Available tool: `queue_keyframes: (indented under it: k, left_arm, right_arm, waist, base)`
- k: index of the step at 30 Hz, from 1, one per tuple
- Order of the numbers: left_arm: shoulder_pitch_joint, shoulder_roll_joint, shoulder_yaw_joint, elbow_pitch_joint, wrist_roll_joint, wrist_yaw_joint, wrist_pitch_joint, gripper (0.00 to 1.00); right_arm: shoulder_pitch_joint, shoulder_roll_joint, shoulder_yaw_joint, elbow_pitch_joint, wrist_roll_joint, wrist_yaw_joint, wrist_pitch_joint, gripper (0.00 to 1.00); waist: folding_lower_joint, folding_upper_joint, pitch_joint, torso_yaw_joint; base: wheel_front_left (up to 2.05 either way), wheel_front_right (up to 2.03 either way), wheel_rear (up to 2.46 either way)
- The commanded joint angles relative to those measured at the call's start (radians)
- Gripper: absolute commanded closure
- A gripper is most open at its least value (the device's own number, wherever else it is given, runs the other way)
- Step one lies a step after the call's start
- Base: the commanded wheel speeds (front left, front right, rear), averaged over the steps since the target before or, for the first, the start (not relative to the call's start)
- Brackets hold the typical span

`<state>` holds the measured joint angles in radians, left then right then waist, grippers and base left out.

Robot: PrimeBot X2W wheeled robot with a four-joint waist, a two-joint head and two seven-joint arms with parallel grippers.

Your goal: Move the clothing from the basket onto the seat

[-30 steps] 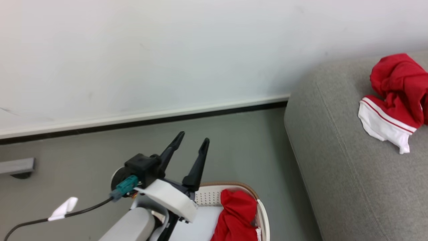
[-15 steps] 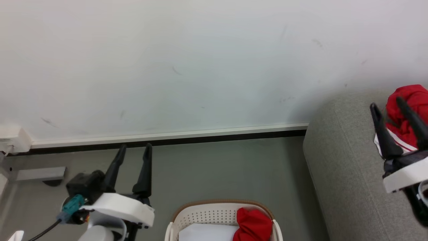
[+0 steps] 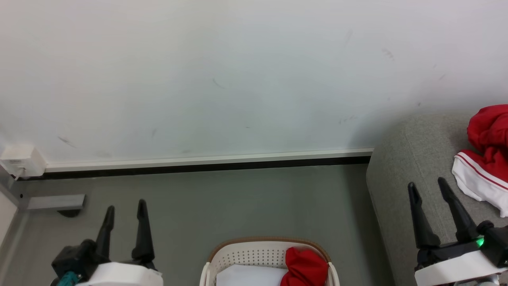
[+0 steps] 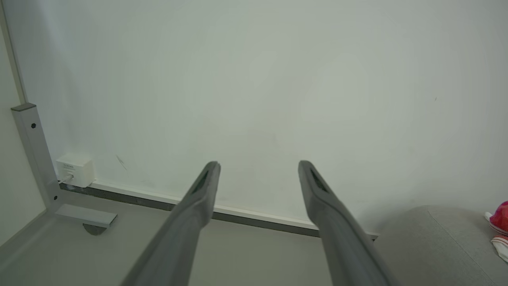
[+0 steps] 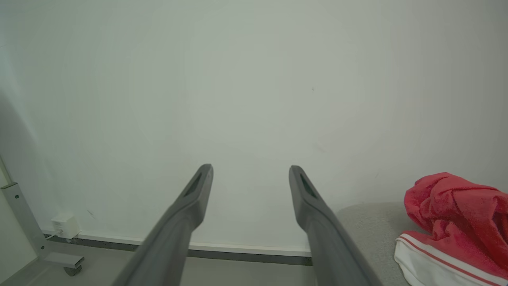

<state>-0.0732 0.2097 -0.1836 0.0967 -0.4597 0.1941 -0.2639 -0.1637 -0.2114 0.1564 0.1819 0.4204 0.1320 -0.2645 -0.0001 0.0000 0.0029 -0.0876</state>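
Bottom centre of the head view: the oval cream-white plastic laundry basket (image 3: 254,254) with perforated walls and a tan-brown rim, cut off by the lower edge. In its right half sits a crumpled bright red fabric garment (image 3: 303,268), bunched up against a pale white sheet (image 3: 248,276) that takes up the left half. At the right edge is the big light grey woven-fabric sofa (image 3: 405,159), and a second red garment (image 3: 486,159) with a white, red-striped cuff lies on top of it, well apart from the basket.

Both pincers are spread wide and holding nothing at all. The left gripper (image 3: 126,205) is at lower left, fingers pointing up the frame over the grey-green floor (image 3: 238,198), left of the basket and clear of it. The right gripper (image 3: 426,182) is at lower right, in front of the sofa's rounded end, near the striped cuff but not touching it.

In the left wrist view the left gripper (image 4: 258,163) has just plain white wall (image 4: 254,79) between its fingers, a small white box (image 4: 75,171) on the wall at left, and the sofa (image 4: 428,238) in the lower right corner. In the right wrist view the right gripper (image 5: 250,167) is likewise gaping, with the second red garment (image 5: 452,214) heaped on the sofa (image 5: 365,222) at lower right.
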Motion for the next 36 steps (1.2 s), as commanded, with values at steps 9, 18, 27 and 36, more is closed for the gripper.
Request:
queue_keyframes:
  k: [9,18,27,36]
  left_arm:
    - [0.062,-0.101,0.113,0.031,0.133,-0.092,-0.001,0.00]
    - [0.052,-0.142,0.176,0.059,0.205,-0.161,-0.001,0.00]
    - [0.048,-0.155,0.200,0.067,0.240,-0.188,-0.001,0.00]
    - [0.043,-0.158,0.207,0.073,0.249,-0.196,-0.001,0.00]
  right_arm:
    - [0.064,0.023,0.007,0.002,-0.051,-0.003,0.001,0.00]
    - [0.051,0.020,0.017,0.011,-0.056,-0.003,0.000,0.00]
    - [0.045,0.024,0.024,0.021,-0.047,-0.003,0.000,0.00]
    - [0.038,0.024,0.028,0.022,-0.041,-0.003,0.000,0.00]
  waist:
    - [0.0001,0.0000,-0.001,0.001]
    - [0.0001,0.0000,-0.004,-0.006]
    - [0.0001,0.0000,-0.002,-0.013]
    - [0.0001,0.0000,0.001,-0.018]
  base:
    - [0.00,0.00,0.00]
    - [0.00,0.00,0.00]
    - [0.00,0.00,0.00]
    - [0.00,0.00,0.00]
